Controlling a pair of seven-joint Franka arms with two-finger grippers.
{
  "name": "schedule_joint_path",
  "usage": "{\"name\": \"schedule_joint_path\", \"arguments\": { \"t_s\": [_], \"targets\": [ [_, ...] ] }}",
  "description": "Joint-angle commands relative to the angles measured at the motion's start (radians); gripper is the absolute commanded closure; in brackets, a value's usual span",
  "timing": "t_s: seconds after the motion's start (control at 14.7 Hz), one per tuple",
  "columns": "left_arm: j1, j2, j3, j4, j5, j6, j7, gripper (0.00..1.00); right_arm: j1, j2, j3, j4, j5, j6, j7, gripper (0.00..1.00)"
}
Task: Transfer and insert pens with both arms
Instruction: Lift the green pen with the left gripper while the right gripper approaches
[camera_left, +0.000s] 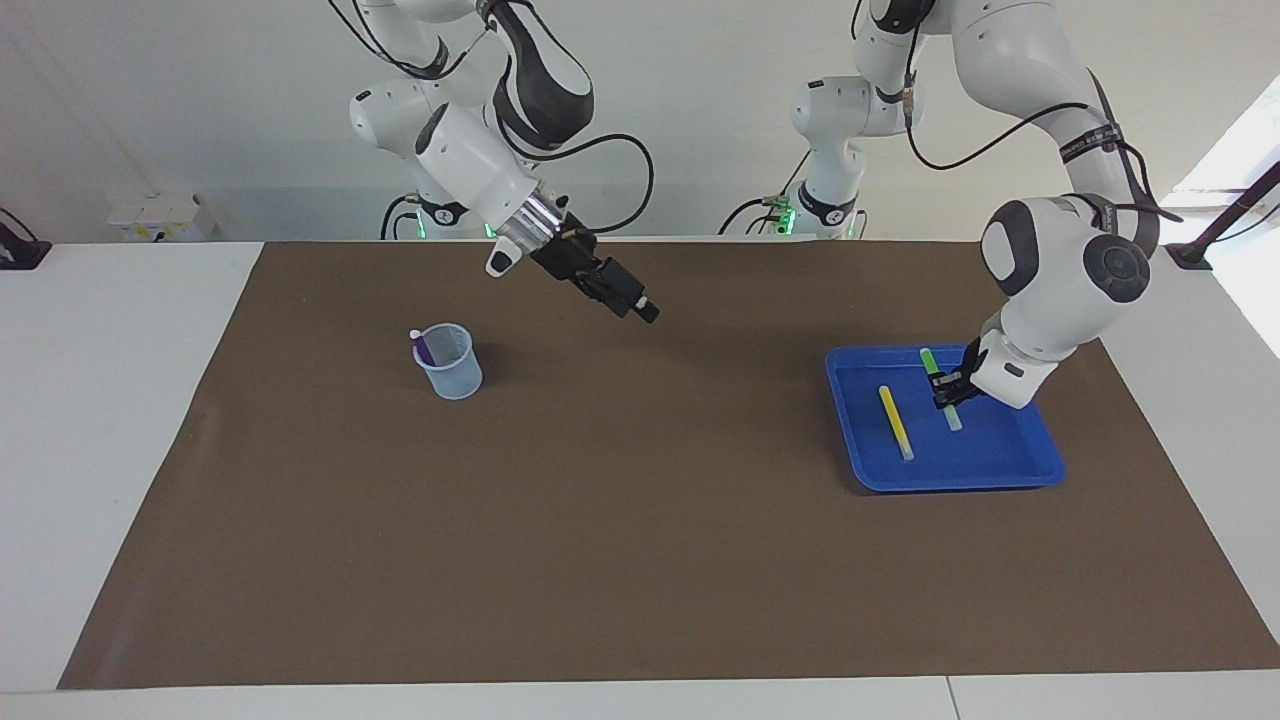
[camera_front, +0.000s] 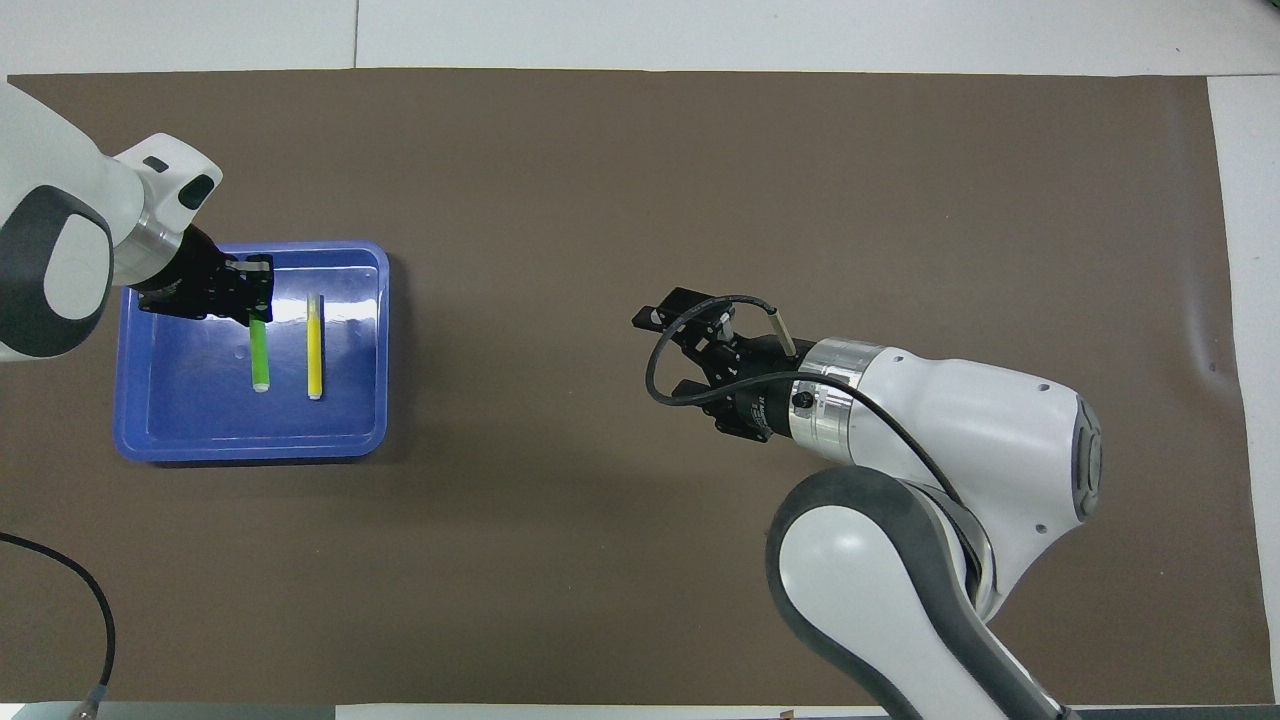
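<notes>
Facing view: the left gripper (camera_left: 946, 392) is clamped on the slim green marker pen (camera_left: 938, 385), raised over the flat blue plastic tray (camera_left: 1000, 470) near the table's edge at the left arm's end. The slim yellow marker pen (camera_left: 895, 422) lies flat in the tray beside it. The purple marker pen (camera_left: 422, 347) stands in the small pale-blue translucent cup (camera_left: 449, 362). The right gripper (camera_left: 640, 306) hangs wide open and empty over the brown mat (camera_left: 600, 520).
</notes>
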Motion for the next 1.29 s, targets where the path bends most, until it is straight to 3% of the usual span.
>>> {"name": "schedule_joint_path", "arguments": {
  "t_s": [0.0,0.2,0.41,0.54,0.89,1.23],
  "targets": [
    [-0.033,-0.045,0.008,0.048,-0.130,-0.123,-0.254,1.00,-0.003,0.017,0.006,0.014,0.022,0.005,0.003,0.00],
    [-0.123,-0.085,0.006,0.043,-0.242,-0.129,-0.610,1.00,0.001,0.031,0.006,0.031,0.024,0.016,0.004,0.00],
    [-0.197,-0.093,0.006,0.034,-0.375,-0.059,-0.931,1.00,0.014,0.045,0.021,0.052,0.024,0.060,0.004,0.00],
    [-0.221,-0.110,0.006,0.000,-0.475,-0.021,-1.010,1.00,0.034,0.055,0.027,0.055,0.022,0.102,0.004,0.00],
    [-0.315,-0.162,0.006,-0.127,-0.542,0.122,-1.139,1.00,0.077,0.071,0.029,0.123,-0.008,0.062,-0.008,0.00],
    [-0.330,-0.180,0.005,-0.165,-0.583,0.157,-1.137,1.00,0.083,0.066,0.029,0.118,-0.166,0.028,-0.038,0.03]
  ]
}}
